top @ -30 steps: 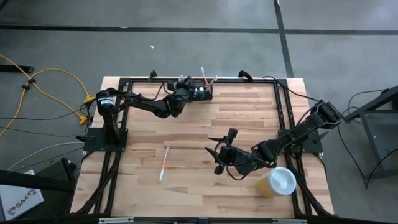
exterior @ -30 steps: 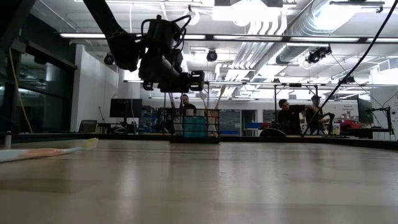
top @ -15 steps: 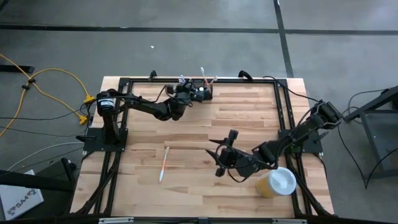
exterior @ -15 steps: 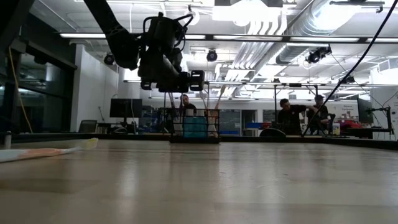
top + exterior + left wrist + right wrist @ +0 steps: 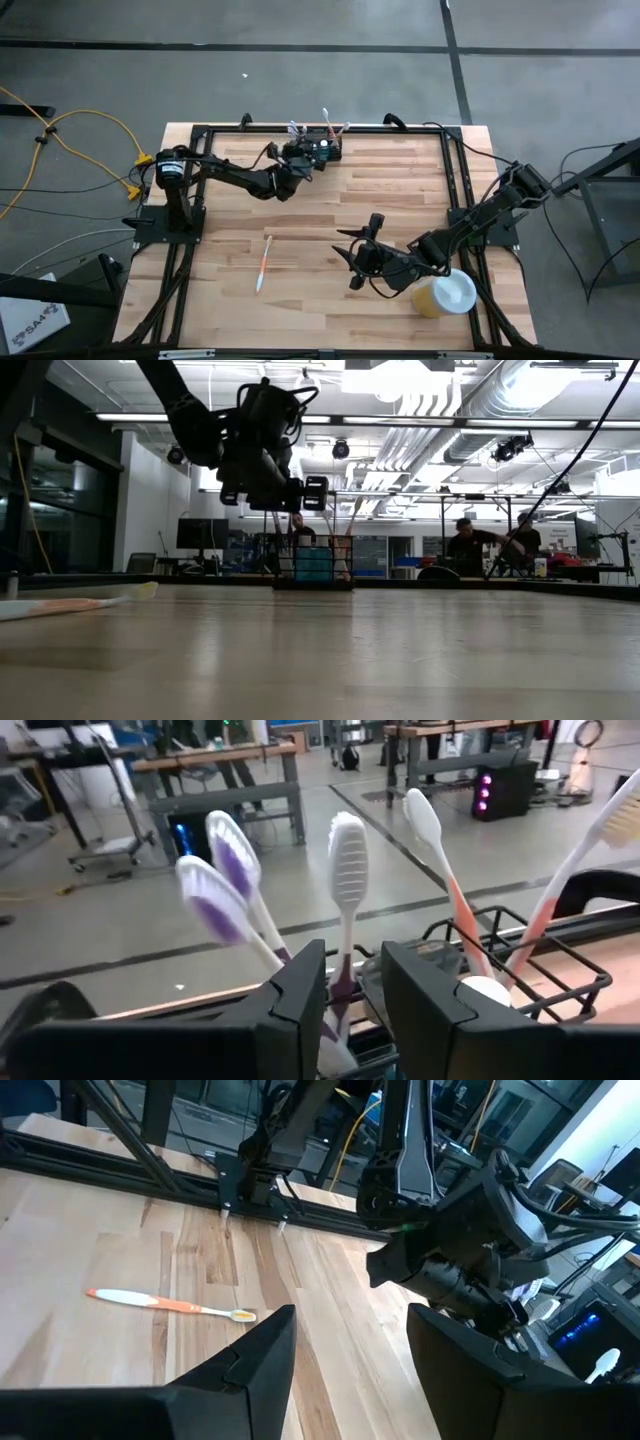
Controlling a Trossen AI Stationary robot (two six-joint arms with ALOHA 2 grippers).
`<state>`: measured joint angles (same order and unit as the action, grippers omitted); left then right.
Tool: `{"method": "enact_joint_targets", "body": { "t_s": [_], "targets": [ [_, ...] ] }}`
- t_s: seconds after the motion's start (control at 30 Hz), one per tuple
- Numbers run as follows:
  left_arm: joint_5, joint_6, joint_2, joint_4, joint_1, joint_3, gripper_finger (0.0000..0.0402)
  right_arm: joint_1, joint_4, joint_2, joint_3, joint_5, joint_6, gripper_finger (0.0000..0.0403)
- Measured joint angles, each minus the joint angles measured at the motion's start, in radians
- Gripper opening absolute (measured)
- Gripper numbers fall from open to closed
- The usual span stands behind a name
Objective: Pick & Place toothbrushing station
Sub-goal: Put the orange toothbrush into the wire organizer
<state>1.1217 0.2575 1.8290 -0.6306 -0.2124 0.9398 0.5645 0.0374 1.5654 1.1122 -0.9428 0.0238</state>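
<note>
The black caddy stands on the table at the middle of the far edge, with several toothbrushes upright in it; it also shows in the low view. My left gripper hovers at its left side, level with the brush handles. In the left wrist view my left gripper has a narrow gap, and the white toothbrush stands in line with it. I cannot tell whether the fingers touch the brush. My right gripper is open and empty above the table's middle right.
An orange-and-white toothbrush lies flat on the table left of centre, also seen in the right wrist view. A yellow cup with a white lid stands at the near right, beside my right arm. A black frame edges the table.
My left gripper has moved a little beside the caddy and tipped slightly. The caddy and its brushes have stayed where they were.
</note>
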Motion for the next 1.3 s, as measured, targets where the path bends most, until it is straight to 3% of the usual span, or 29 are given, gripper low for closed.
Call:
{"method": "enact_joint_targets", "body": {
  "t_s": [0.5, 0.7, 0.97, 1.17, 1.3],
  "targets": [
    [0.060, -0.030, 0.000, -0.009, 0.144, 0.000, 0.0097, 0.021, -0.005, 0.000, 0.000, 0.000, -0.001, 0.0185],
    [0.075, -0.130, -0.039, -0.002, 0.311, -0.001, 0.0097, 0.020, -0.050, 0.000, 0.000, -0.001, -0.020, 0.0185],
    [0.121, -0.238, -0.236, 0.098, 0.572, -0.001, 0.0097, 0.024, -0.156, 0.000, 0.000, 0.000, -0.116, 0.0185],
    [0.049, -0.077, -0.376, 0.357, 0.739, -0.001, 0.0097, 0.025, -0.165, 0.000, 0.000, 0.060, -0.136, 0.0185],
    [0.095, 0.107, -0.420, 0.472, 0.830, -0.002, 0.0097, 0.025, -0.164, 0.000, 0.000, 0.077, -0.139, 0.0185]
  ]
}}
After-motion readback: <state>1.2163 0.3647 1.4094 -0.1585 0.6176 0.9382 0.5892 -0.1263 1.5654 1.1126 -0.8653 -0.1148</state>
